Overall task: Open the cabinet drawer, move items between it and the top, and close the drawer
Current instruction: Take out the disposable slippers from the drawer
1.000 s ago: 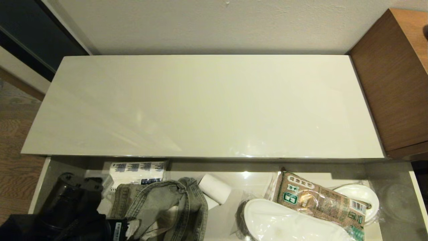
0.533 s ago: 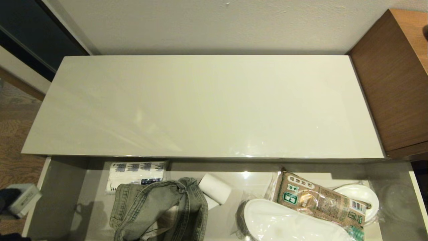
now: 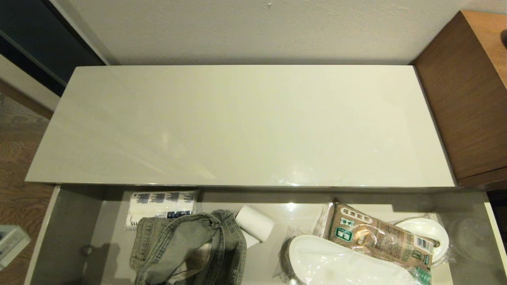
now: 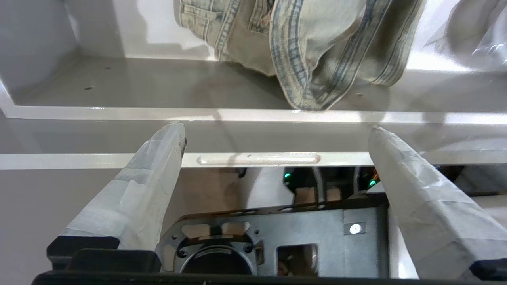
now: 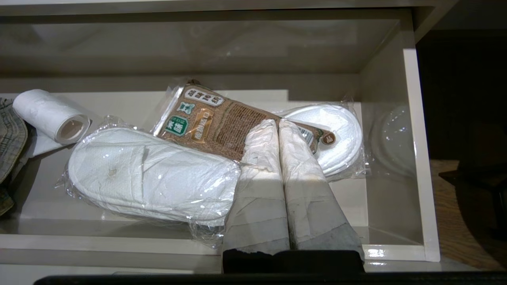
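The cabinet drawer [image 3: 67, 233] stands pulled out under the bare glossy top [image 3: 241, 126]. The grey-green denim garment [image 3: 190, 249] lies crumpled in the drawer's left half. The wrapped white slippers [image 3: 340, 263] lie to its right, one of them [image 5: 150, 174] large in the right wrist view. My left gripper [image 4: 277, 132] is open and empty, just outside the drawer's front rim [image 4: 257, 114], with the denim [image 4: 317, 51] beyond it. My right gripper [image 5: 277, 122] is shut and empty, hanging before the drawer's right part.
A brown printed packet [image 3: 376, 237] lies across the slippers. A small white paper roll [image 3: 255, 223] and a blue-printed white pack [image 3: 160, 206] sit at the drawer's back. A brown wooden desk [image 3: 467, 99] adjoins on the right. A pale part of my left arm [image 3: 12, 243] shows at the left edge.
My left arm has drawn back out of the drawer's left end and almost out of the head view. The denim lies where it was.
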### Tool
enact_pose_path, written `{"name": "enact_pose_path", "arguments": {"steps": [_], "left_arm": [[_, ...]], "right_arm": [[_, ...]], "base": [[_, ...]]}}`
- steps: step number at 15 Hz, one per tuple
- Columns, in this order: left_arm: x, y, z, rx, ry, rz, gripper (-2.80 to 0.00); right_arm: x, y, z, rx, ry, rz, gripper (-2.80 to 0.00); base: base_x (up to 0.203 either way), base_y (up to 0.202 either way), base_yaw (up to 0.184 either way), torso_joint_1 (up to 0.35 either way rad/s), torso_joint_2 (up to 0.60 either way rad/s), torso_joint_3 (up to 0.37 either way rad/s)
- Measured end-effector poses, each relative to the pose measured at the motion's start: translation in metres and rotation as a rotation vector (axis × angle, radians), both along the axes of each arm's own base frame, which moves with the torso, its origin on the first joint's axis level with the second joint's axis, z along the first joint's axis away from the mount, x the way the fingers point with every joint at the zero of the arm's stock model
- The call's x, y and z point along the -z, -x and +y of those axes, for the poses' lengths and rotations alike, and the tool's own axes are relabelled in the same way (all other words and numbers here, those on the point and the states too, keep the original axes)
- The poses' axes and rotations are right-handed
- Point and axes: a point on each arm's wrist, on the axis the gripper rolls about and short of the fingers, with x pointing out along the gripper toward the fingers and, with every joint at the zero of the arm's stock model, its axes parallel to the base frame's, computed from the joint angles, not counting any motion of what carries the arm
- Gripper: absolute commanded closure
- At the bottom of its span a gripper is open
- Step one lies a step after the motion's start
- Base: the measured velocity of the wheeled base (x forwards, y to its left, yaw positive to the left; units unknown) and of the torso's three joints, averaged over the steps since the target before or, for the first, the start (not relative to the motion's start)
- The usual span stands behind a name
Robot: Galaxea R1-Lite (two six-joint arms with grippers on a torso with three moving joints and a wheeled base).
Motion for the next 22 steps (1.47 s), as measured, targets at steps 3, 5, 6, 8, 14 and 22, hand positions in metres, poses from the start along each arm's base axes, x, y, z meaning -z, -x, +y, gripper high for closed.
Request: {"name": "enact_pose_path", "arguments": {"steps": [3, 5, 6, 8, 14, 22], "left_arm": [[-0.007, 0.002, 0.003, -0.05, 0.025, -0.049, -2.8], [-0.014, 0.007, 0.007, -0.081, 0.037, -0.097, -2.8], [-0.018, 0.009, 0.009, -0.095, 0.041, -0.121, -2.8], [-0.029, 0.012, 0.011, -0.101, 0.052, -0.175, -2.8], [-0.055, 0.017, 0.013, -0.029, -0.018, -0.291, -2.8], [-0.077, 0.038, 0.021, -0.038, -0.063, -0.377, -2.8]], "right_arm": [[0.0, 0.0, 0.0, 0.0, 0.002, 0.0, 0.0], [0.0, 0.0, 0.0, 0.0, 0.004, 0.001, 0.0], [0.0, 0.0, 0.0, 0.0, 0.004, 0.001, 0.0], [0.0, 0.0, 0.0, 0.0, 0.003, 0.001, 0.0], [0.0, 0.0, 0.0, 0.0, 0.003, 0.001, 0.0], [0.0, 0.0, 0.0, 0.0, 0.003, 0.0, 0.0]], "base": [[0.0, 0.0, 0.0, 0.0, 0.0, 0.0], [0.0, 0.0, 0.0, 0.0, 0.0, 0.0], [0.0, 0.0, 0.0, 0.0, 0.0, 0.0], [0.0, 0.0, 0.0, 0.0, 0.0, 0.0], [0.0, 0.0, 0.0, 0.0, 0.0, 0.0], [0.0, 0.0, 0.0, 0.0, 0.0, 0.0]]}}
